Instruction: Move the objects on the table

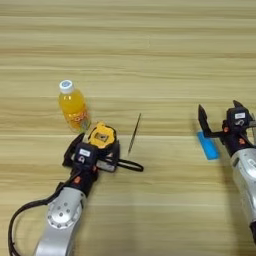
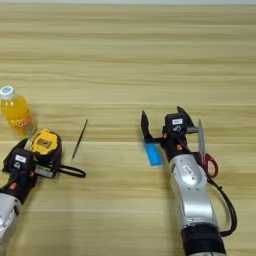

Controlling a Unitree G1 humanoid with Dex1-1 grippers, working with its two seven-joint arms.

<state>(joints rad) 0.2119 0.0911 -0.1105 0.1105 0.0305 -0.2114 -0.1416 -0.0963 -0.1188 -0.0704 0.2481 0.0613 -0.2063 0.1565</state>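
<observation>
Wide wooden table (image 1: 150, 40) with small things spread along its near half

Small orange-juice bottle (image 1: 74, 107) with a white cap, standing upright, just behind and left of the yellow-black tape measure (image 1: 102, 137)

Thin dark stick (image 1: 134, 133) lying flat, just right of the tape measure, not touching it

Black strap (image 1: 131, 165) trailing out to the right from the tape measure's near side

Left gripper (image 1: 92, 148) right up against the tape measure, black fingers spread around its near side, one on each side; looks ready to squeeze but hard to tell if squeezing yet

Far to the right of the tape measure, small flat blue bar (image 2: 153, 153) lying flat on the wood

Right gripper (image 2: 161, 124) over the blue bar's far end, jaws wide apart, holding nothing; one finger (image 2: 145, 125) just above the bar's left edge

Red-handled scissors (image 2: 203, 149) lying closed, just right of the right arm, far from the tape measure

Best guess for now: grab the tape measure. To do it well: keep both fingers on the flat sides, close slowly, lift straight up, mind the strap so it does not snag the stick, stay clear of the bottle so it does not tip
</observation>
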